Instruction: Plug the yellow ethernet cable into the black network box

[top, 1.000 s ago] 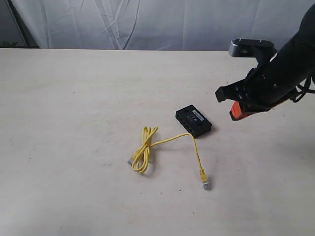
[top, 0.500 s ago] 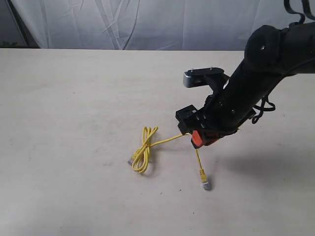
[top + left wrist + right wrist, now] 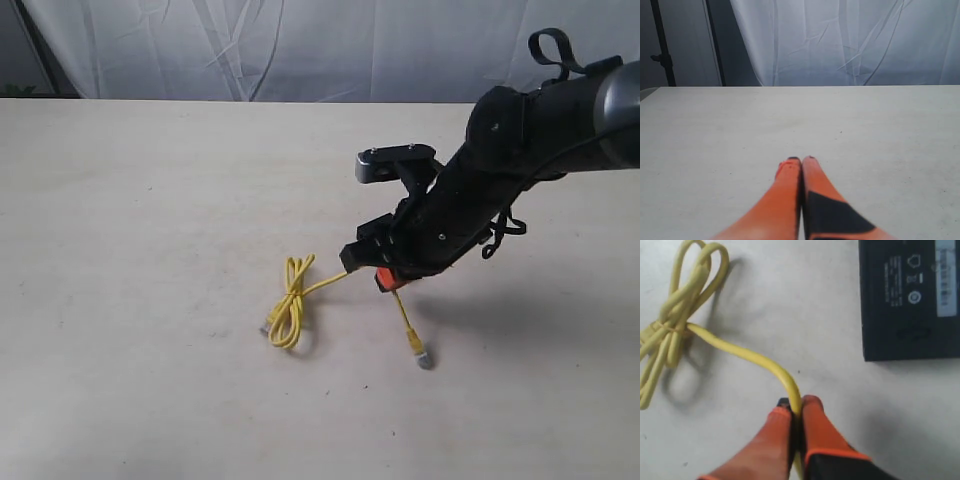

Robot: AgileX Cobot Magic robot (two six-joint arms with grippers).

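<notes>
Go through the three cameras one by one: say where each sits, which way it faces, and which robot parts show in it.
Exterior: off the arms, looking down on the table; shows the right arm over the yellow ethernet cable.
Left wrist: on the left arm, facing along the bare tabletop to a white curtain; shows the left gripper, jaws shut.
Right wrist: looks down at the right gripper pinching the cable beside the black network box.
Shared: exterior and right wrist both show the cable's loops.

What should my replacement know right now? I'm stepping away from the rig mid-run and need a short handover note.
Right gripper: shut on the thin yellow ethernet cable, pinching it mid-length between its orange fingers.
Left gripper: shut, empty, away from the work.
Flat black plastic network box: on the table beside the right gripper.
Cable's free plug end: lying on the table.
Done: cable grasped. Left: plugging it into the box.
</notes>
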